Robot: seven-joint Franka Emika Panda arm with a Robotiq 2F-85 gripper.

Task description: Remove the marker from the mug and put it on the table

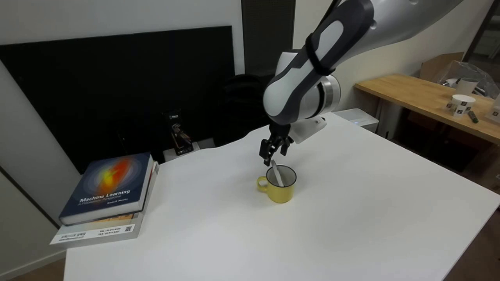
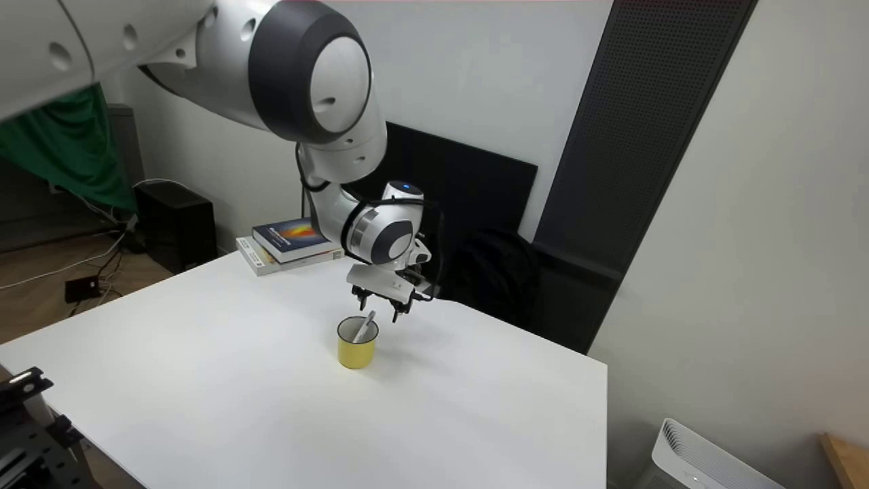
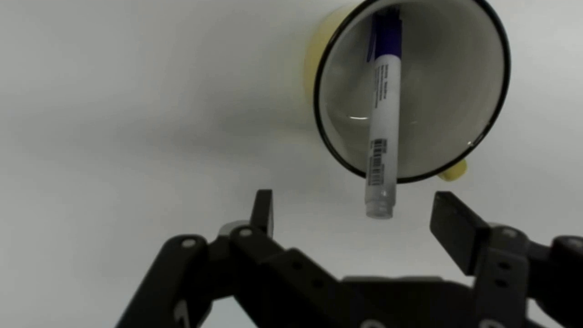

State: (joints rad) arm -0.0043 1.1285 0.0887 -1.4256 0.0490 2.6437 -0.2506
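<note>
In the black-rimmed yellow mug (image 1: 280,193) we log a leaning marker (image 3: 385,114): white barcoded barrel, violet-blue cap down, greyish end past the rim. Near the mug, Robotiq gripper (image 3: 353,209) spread.

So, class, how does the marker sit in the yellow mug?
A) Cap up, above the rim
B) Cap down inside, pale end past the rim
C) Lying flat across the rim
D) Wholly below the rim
B: in the wrist view the marker has its purple-blue cap inside the mug and its pale end beyond the black rim.
</note>
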